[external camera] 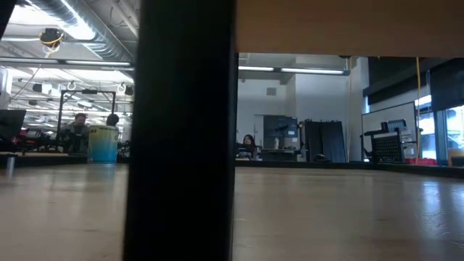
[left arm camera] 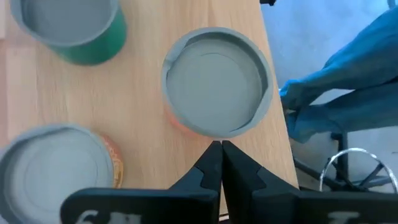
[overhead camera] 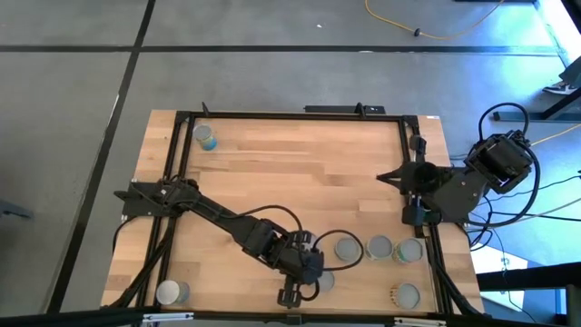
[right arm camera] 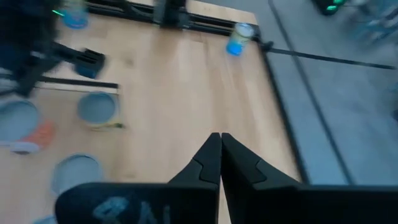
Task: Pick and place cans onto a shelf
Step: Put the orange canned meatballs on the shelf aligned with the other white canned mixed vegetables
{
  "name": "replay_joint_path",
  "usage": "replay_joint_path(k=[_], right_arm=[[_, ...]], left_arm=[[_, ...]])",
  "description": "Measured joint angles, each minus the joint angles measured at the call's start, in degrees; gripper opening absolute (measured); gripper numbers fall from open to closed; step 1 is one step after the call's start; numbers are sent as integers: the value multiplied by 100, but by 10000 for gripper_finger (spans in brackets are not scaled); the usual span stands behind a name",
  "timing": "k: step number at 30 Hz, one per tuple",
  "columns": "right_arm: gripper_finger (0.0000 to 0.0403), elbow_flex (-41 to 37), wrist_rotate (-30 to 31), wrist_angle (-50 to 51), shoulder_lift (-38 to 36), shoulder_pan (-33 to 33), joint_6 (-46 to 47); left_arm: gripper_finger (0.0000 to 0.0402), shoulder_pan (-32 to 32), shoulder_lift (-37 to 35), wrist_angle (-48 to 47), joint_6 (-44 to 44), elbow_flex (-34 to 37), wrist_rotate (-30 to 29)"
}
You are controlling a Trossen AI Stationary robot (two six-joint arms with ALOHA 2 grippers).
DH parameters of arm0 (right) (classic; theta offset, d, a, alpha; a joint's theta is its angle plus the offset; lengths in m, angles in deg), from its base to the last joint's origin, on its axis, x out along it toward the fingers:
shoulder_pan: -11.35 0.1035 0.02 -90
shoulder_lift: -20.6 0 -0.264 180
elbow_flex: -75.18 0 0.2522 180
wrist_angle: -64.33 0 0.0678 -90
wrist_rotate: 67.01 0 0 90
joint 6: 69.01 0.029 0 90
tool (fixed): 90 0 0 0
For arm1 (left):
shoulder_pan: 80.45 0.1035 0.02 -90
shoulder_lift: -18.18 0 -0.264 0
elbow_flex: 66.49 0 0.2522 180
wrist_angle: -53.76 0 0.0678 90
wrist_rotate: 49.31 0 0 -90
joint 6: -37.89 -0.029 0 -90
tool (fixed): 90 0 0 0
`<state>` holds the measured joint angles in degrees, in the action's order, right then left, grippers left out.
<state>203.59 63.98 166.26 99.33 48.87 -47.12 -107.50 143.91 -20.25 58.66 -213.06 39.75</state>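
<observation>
Jaws, left gripper (left arm camera: 220, 149): closed, empty, poised just short of an orange-labelled can (left arm camera: 216, 82), likely lining up.
Jaws, right gripper (right arm camera: 220, 140): closed, empty, moving, away from the cans.
Shelf: not identifiable.

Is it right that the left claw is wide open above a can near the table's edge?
Not quite. The left claw is shut, its two fingers pressed together, as the left wrist view shows. It does hang above a can near the table's edge.

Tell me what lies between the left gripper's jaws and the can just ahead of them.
Only a short strip of bare wood. In the left wrist view the left gripper, jaws shut, points at the grey-topped can without touching it.
</observation>
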Motion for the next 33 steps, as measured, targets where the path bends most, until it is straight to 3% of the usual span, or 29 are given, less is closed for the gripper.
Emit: replay_joint_path(k=[7,15,24,33], right_arm=[[10,-134,-1544,-1253,250,1,-932],[10,-356,-2410,-1447,855,-3,-1167],[10,-354,-2774,-2372,1593,-77,-862],[10,-352,-3276,-2750,2203,-134,-737]], left_arm=[[0,-207,-388,-444,828,0,-481],[0,-339,-896,-779,1152,-11,-1339],[0,-547,-1502,-1904,1061,-4,-2102],[0,-854,-1785,-2203,1101,-4,-2078]])
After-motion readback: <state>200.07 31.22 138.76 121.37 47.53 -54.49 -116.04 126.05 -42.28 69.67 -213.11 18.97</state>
